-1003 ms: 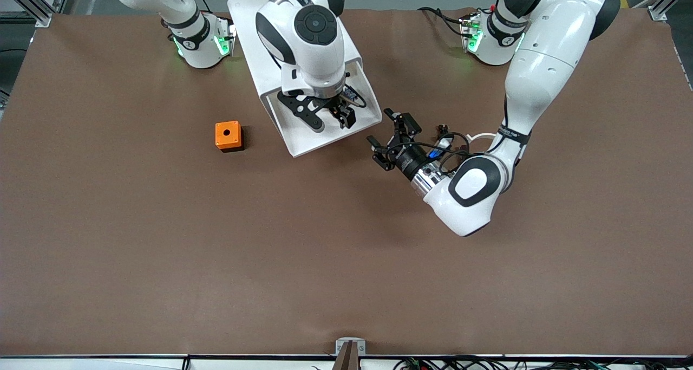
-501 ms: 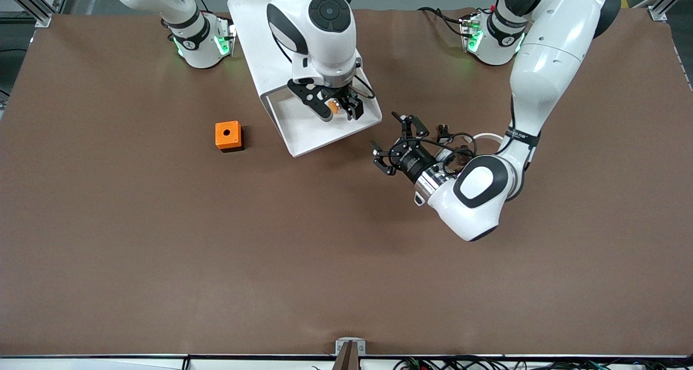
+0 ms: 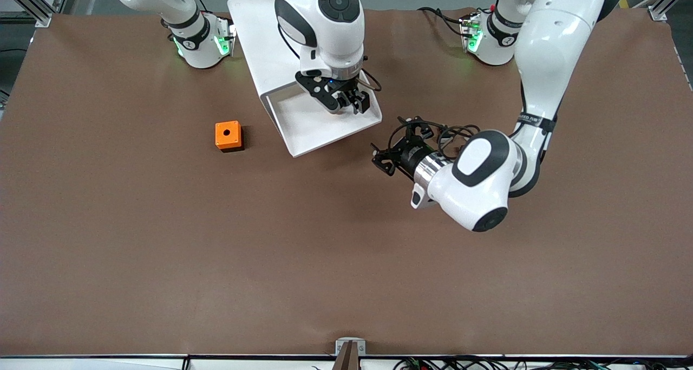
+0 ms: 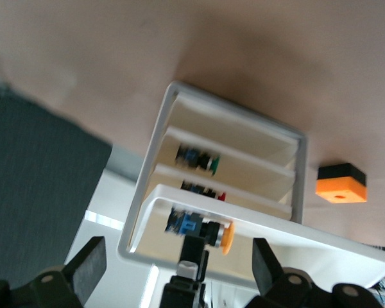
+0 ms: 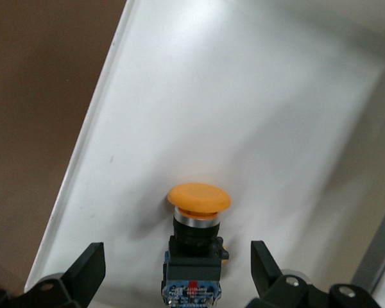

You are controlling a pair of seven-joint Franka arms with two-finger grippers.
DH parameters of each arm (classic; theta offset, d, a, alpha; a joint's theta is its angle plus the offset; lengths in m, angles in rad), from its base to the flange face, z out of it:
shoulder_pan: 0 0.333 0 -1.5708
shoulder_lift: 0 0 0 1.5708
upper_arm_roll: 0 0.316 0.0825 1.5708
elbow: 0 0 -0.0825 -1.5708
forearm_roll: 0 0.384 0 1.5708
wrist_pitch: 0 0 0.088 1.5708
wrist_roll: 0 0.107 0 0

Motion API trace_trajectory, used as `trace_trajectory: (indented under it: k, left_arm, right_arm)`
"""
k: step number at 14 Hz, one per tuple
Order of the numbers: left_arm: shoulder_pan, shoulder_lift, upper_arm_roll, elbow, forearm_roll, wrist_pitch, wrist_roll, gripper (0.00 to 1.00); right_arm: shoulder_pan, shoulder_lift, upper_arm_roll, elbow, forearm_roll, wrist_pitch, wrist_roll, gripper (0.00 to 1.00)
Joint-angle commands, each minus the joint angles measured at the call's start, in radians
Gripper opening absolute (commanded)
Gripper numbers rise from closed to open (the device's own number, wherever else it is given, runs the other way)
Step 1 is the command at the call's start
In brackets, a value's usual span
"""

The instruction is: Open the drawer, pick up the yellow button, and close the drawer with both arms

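Observation:
The white cabinet (image 3: pixel 254 28) lies near the robots' bases with one drawer (image 3: pixel 314 131) pulled out toward the front camera. The button (image 5: pixel 192 250), orange cap on a black-and-blue body, lies on the drawer's floor. My right gripper (image 3: pixel 346 102) hangs over it, open, one finger on each side and neither touching it. In the front view the gripper hides the button. The left wrist view shows the button (image 4: pixel 202 228) in the open drawer (image 4: pixel 321 250). My left gripper (image 3: pixel 381 157) is open and empty, high over the table beside the drawer's corner toward the left arm's end.
An orange box with a round hole (image 3: pixel 228 136) stands on the table beside the drawer, toward the right arm's end; it also shows in the left wrist view (image 4: pixel 340 183). Two other drawers hold small parts, one green-capped (image 4: pixel 196 157) and one red-capped (image 4: pixel 202 190).
My right gripper has moved across the open drawer toward the cabinet and the left arm's end. The button now sits between its fingers. My left wrist has turned, its gripper staying beside the drawer's corner.

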Motion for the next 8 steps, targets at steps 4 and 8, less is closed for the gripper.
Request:
trace_trajectory:
  k: [4,8]
  left_arm:
    - [-0.074,-0.097,0.004,-0.023,0.249,0.242,0.074,1.0]
    - [-0.131,-0.097,0.005,-0.027,0.446,0.358,0.063,1.0]
  right_arm:
    - [0.032,0.028,-0.01,0.001,-0.01,0.013,0.053,1.0]
    - [0.03,0.03,-0.012,0.001,-0.01,0.009,0.055,1.0]
